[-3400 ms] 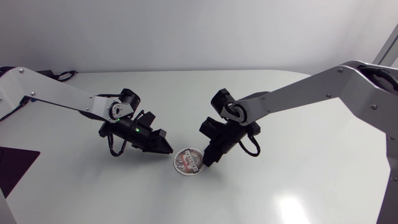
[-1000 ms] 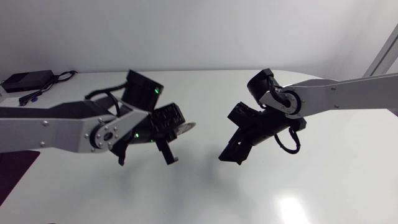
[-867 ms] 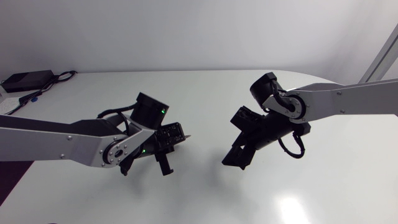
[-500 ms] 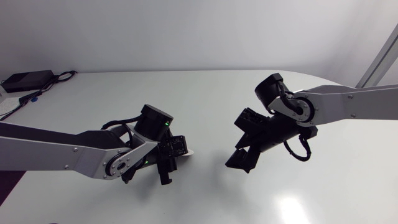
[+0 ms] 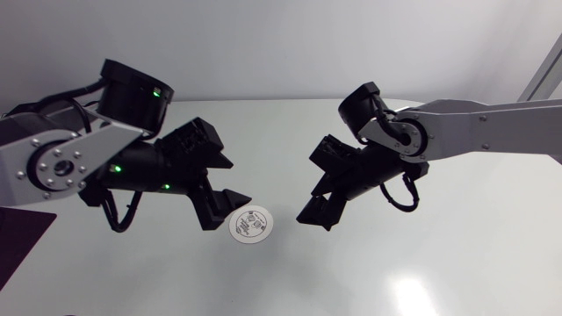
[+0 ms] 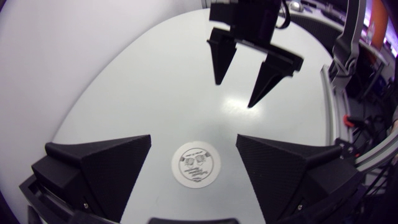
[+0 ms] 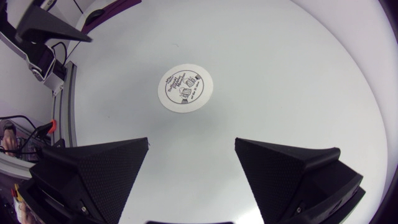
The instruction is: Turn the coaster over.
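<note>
White coaster (image 5: 250, 225) lies flat, judged thin, light, stiff, best pinched at its rim; left gripper (image 5: 230, 211) at 10 o'clock, right gripper (image 5: 316, 219) at 3, both gaping, empty.

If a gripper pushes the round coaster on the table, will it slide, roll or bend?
The coaster lies flat, so it probably slides, not rolls. It looks very thin, like card, so likely light and slightly bendable. Flush on the smooth table, its edge may be hard to catch.

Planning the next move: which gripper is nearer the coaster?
Left. The left gripper hovers open well above the coaster; the right gripper hangs open farther off, beside it.
</note>
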